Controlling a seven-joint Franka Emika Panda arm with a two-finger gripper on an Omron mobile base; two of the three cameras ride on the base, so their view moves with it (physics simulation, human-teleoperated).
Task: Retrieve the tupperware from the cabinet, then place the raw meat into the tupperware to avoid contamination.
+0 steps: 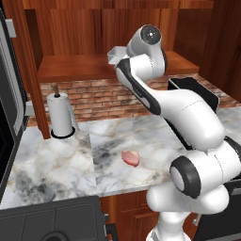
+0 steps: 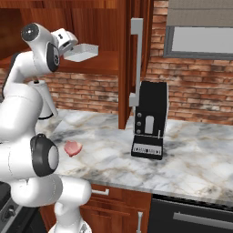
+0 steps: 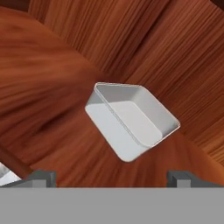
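Hand view: the small whitish translucent boxy plastic tupperware [image 3: 131, 124] is seen lying open on the reddish-brown wooden shelf of the panelled cabinet [image 3: 52, 87], ahead of the two-finger gripper [image 3: 111, 177]; the dark fingertips [image 3: 41, 177] are spread wide apart and nothing is held between them; the container is not touched. On the left base view the small flat oval pink-red slab of raw meat [image 1: 130, 157] is seen on the grey-veined marble counter [image 1: 56, 160], well apart from the white paper-towel roll [image 1: 60, 114]; on the right base view a black coffee machine [image 2: 150, 120] is seen standing on the counter, beside the cabinet's open door.
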